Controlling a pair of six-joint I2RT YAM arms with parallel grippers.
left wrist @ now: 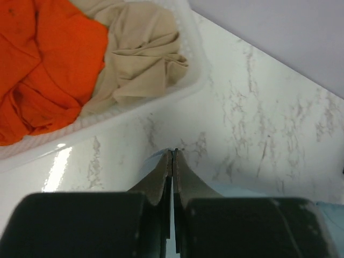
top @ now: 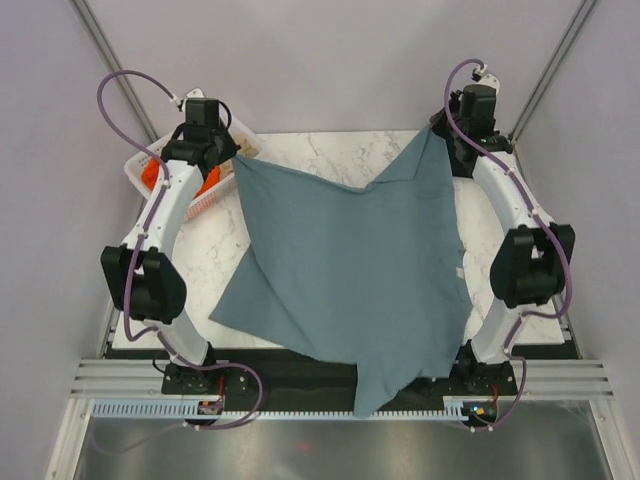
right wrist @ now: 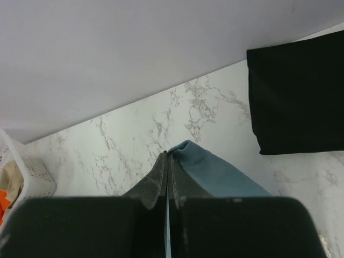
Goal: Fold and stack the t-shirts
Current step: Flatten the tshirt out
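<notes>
The slate blue-grey t-shirt (top: 350, 270) hangs spread between both arms over the marble table, its lower end draping past the near edge. My left gripper (top: 236, 158) is shut on its far left corner; the cloth shows beside the jaws in the left wrist view (left wrist: 236, 191). My right gripper (top: 437, 133) is shut on the far right corner, where cloth (right wrist: 215, 172) pokes out beside the jaws. A folded black t-shirt (right wrist: 298, 102) lies on the table at the far right. Orange (left wrist: 43, 64) and beige (left wrist: 140, 59) t-shirts lie crumpled in the basket.
The white lattice basket (top: 138, 163) stands at the table's far left corner, behind my left arm. Grey walls close in the back and both sides. The marble table (top: 330, 150) shows bare at the far middle.
</notes>
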